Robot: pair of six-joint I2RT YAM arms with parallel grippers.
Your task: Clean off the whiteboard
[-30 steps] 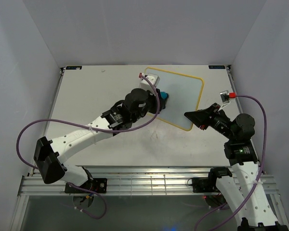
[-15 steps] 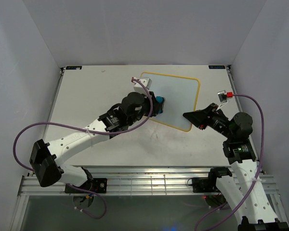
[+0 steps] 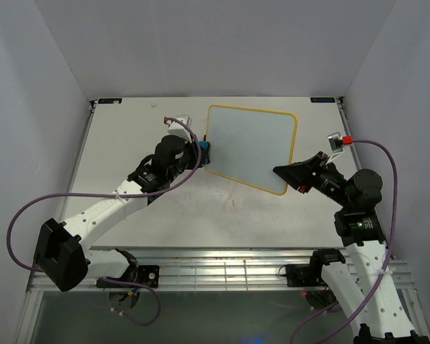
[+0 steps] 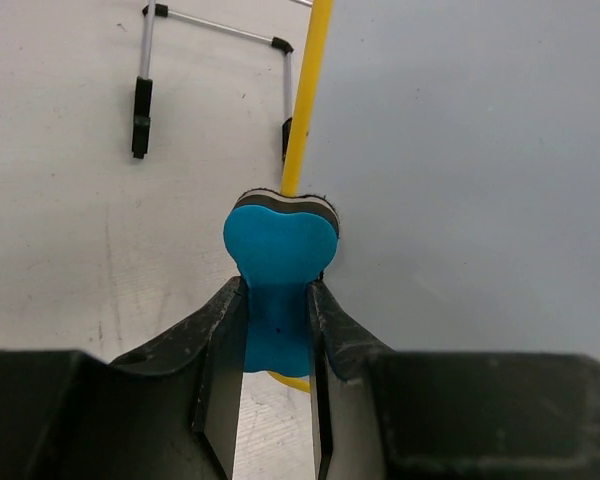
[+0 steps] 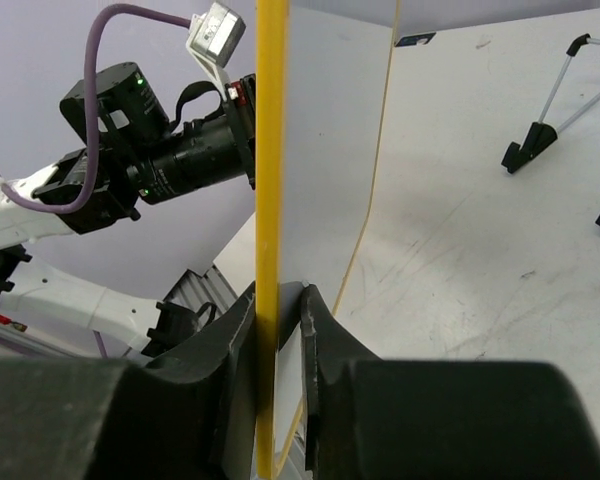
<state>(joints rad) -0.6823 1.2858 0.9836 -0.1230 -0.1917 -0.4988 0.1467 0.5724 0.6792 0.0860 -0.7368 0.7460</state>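
Where the top view looks down on the table (image 3: 129,143), the whiteboard (image 3: 251,147) sits toward the far middle, a pale rectangle with rounded corners and a thin yellow frame. Its face shows as an even grey-white in every view, with no handwriting visible anywhere on it. In the left wrist view a thin wire stand (image 4: 215,25) with small black feet juts from behind the board's edge onto the table. The right wrist view shows more of that wire and its black feet beyond the board.

The right gripper (image 3: 281,172) has the board by its near right corner. In its own camera the two dark fingers are drawn in tight on either side of the yellow frame, which runs up the picture edge-on, one finger on each face.

The left gripper (image 3: 201,152) is at the board's left edge, clamped narrowly around the waist of a blue bone-shaped eraser (image 4: 280,245). The eraser's rounded head, with a dark felt layer at its tip, sticks out past the fingertips. It lies right over the yellow frame on that left side, half over the table and half over the white face. Whether the felt presses on the frame or only sits just above it cannot be told.
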